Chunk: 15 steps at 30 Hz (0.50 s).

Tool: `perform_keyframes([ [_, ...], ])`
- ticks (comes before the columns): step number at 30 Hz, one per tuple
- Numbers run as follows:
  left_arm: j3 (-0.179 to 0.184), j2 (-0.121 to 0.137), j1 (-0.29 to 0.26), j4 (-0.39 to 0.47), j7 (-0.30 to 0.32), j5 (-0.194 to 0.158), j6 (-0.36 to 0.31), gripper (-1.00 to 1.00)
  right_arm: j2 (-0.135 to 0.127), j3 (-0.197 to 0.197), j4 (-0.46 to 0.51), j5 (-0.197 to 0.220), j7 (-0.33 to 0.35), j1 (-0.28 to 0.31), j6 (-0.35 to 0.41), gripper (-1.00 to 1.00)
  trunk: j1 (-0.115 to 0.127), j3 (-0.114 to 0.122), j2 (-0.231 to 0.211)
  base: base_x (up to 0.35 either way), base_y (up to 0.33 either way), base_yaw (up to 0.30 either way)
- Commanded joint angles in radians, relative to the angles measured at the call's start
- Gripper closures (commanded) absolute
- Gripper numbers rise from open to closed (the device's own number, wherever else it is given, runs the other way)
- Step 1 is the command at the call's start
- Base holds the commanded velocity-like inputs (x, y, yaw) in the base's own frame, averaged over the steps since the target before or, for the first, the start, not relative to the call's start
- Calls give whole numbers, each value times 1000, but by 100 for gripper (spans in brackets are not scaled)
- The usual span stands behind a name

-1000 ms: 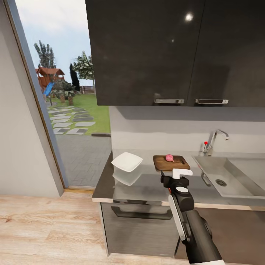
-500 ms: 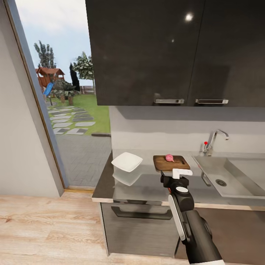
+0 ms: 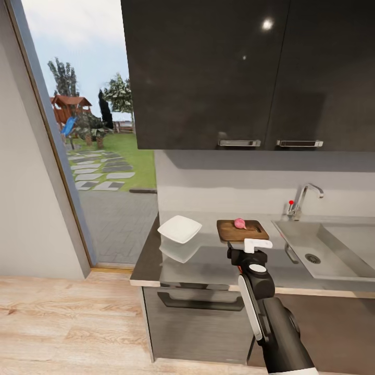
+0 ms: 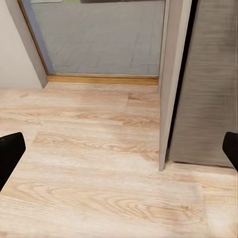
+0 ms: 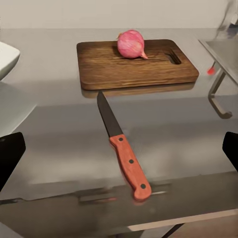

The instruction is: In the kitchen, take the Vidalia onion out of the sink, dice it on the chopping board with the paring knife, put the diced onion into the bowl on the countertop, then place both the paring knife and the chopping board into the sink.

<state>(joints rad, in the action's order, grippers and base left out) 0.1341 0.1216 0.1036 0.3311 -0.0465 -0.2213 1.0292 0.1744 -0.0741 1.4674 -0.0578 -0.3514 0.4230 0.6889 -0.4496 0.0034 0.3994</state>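
The pinkish Vidalia onion rests on the dark wooden chopping board, toward its far edge. In the right wrist view the paring knife lies flat on the glossy grey countertop in front of the board, blade tip toward the board, red-orange handle toward me. My right gripper hovers open above the knife, its fingertips wide apart and touching nothing. The white square bowl sits left of the board. The steel sink lies to the right. My left gripper hangs open over the wooden floor.
The chrome tap with its red knob stands behind the sink. Dark wall cabinets hang over the counter. My right arm reaches over the counter's front edge. An open doorway to a garden is at the left, beside the cabinet's end panel.
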Motion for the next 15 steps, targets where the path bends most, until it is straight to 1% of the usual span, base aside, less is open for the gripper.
perform_keyframes([
  [1, 9, 1, 1, 1, -4, -6, 1, -100, 0, -1, 1, -6, -1, 0, 8, -100, 0, 0, 1, 0, 0, 0],
  [8, 9, 1, 1, 1, -4, -6, 0, -100, 0, -1, 1, -7, -1, 0, 8, -100, 0, 0, 1, 15, 0, 0],
  [15, 9, 1, 1, 0, -4, -6, 0, -100, 0, -1, 1, -7, -1, 0, 8, -100, 0, 0, 1, 123, 0, 0],
])
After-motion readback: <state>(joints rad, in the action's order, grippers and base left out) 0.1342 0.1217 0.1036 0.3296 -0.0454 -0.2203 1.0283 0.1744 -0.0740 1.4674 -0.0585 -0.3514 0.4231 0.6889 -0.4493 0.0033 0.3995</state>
